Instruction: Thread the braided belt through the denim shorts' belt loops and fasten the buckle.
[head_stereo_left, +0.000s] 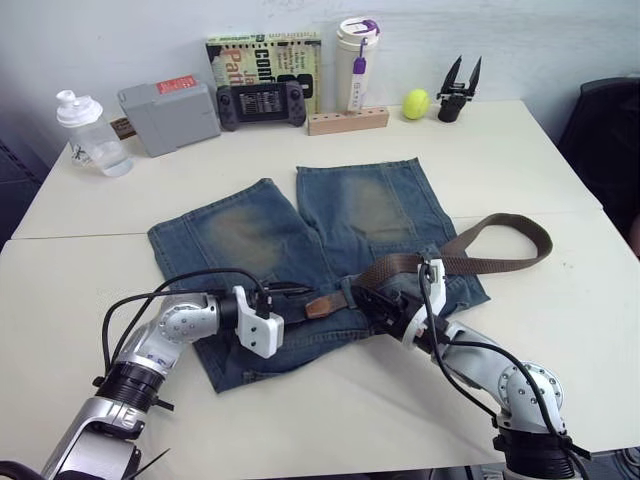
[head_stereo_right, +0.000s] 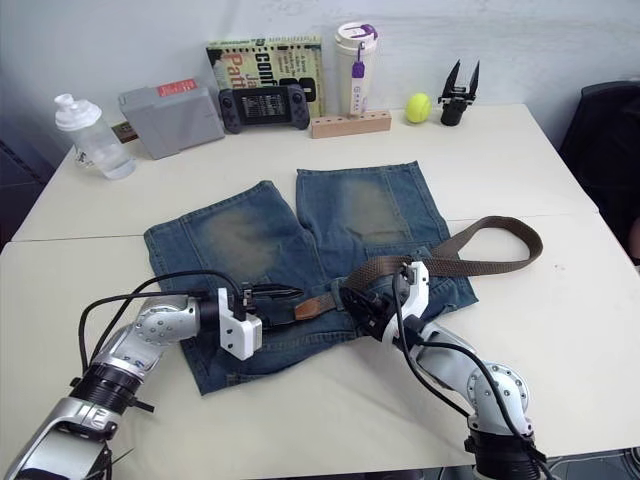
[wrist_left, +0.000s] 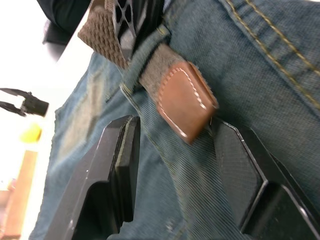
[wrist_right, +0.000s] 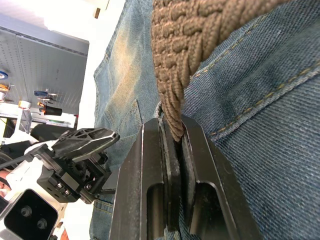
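The denim shorts (head_stereo_left: 300, 240) lie flat on the white table, waistband towards me. The braided belt (head_stereo_left: 500, 262) curls in a loop at the right and runs left along the waistband. Its brown leather tip (wrist_left: 185, 102) pokes out from under a belt loop (wrist_left: 142, 52). My left gripper (head_stereo_left: 298, 293) is open, one finger (wrist_left: 112, 170) on each side of the tip, touching the denim. Just right of the tip, my right gripper (wrist_right: 173, 137) is shut on the woven part of the belt (wrist_right: 182, 55). I cannot make out the buckle.
Along the table's far edge stand a clear bottle (head_stereo_left: 90, 135), a grey box (head_stereo_left: 168, 117), a game console (head_stereo_left: 260, 103), a book (head_stereo_left: 265, 55), a white tumbler (head_stereo_left: 356, 62), a wooden block (head_stereo_left: 347, 121), a tennis ball (head_stereo_left: 416, 103) and a spare black gripper (head_stereo_left: 458, 92). A dark chair (head_stereo_left: 610, 140) stands right.
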